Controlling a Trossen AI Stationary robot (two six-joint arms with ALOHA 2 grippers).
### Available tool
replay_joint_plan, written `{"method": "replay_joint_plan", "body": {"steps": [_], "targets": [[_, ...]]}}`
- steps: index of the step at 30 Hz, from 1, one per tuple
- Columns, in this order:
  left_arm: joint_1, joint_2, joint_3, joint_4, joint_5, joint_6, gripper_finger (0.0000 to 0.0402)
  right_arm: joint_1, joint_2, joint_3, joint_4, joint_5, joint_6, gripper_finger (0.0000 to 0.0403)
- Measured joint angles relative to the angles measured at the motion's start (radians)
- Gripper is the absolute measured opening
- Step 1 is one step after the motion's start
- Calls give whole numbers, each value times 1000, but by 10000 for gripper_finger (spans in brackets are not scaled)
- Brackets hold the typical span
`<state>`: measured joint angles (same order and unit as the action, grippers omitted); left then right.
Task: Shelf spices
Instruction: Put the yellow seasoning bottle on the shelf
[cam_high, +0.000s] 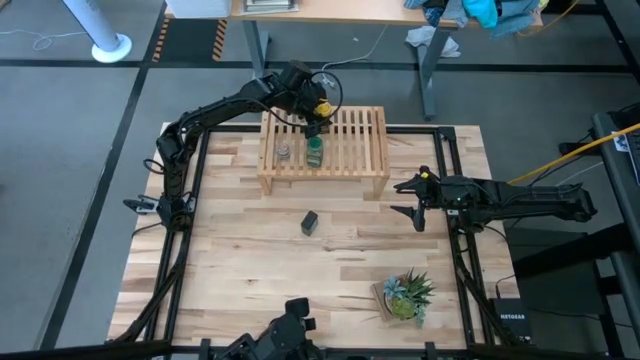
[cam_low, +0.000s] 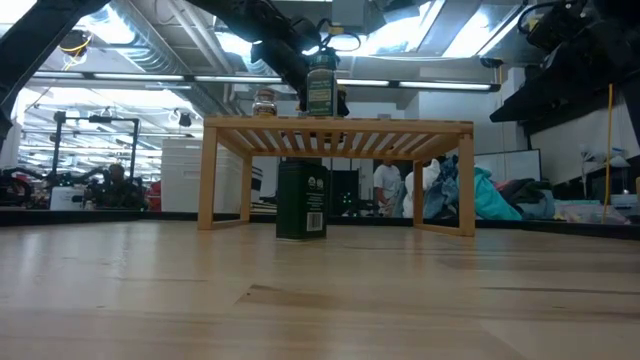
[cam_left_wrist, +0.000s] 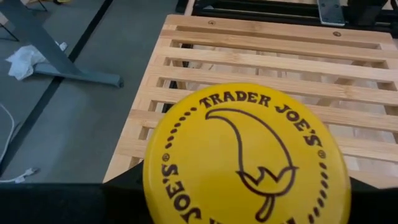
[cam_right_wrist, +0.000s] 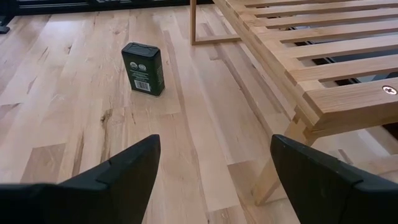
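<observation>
The light-wood shelf (cam_high: 352, 135) stands at the table's far side on its short legs. On its slats stand a green-lidded jar (cam_high: 315, 151) and, to its left, a tiny grey-topped jar (cam_high: 284, 152). A black tin (cam_high: 310, 222) stands upright on the table in front of the shelf. My left gripper (cam_high: 316, 112) hovers over the shelf's far edge, shut on a yellow-lidded jar (cam_left_wrist: 245, 155). My right gripper (cam_high: 408, 198) waits open at the table's right, level with the shelf's near right leg, with nothing between its fingers. My left gripper has the yellow-lidded jar between its two fingers (cam_left_wrist: 124, 186), which show dark on either side of the lid (cam_left_wrist: 186, 124). The lid faces the wrist camera and hides the place of contact. The fingers slant down from the far left over the shelf. Whether the jar's base touches the slats I cannot tell.
A small potted green plant (cam_high: 405, 295) sits at the near right of the table. Black frame rails (cam_high: 460, 170) run along the table's edges. Bare slats (cam_high: 365, 130) lie to the right of the jars on the shelf.
</observation>
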<state>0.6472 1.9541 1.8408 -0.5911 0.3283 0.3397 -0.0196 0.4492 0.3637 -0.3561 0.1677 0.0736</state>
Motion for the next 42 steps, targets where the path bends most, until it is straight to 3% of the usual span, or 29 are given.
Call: {"method": "replay_joint_plan", "body": {"steps": [11, 42], "targets": [[0, -16, 0, -69, -2, 30, 196, 0, 0, 0, -40, 0, 32, 312], [-26, -21, 0, 69, 1, 36, 196, 0, 0, 0, -43, -1, 33, 312]]}}
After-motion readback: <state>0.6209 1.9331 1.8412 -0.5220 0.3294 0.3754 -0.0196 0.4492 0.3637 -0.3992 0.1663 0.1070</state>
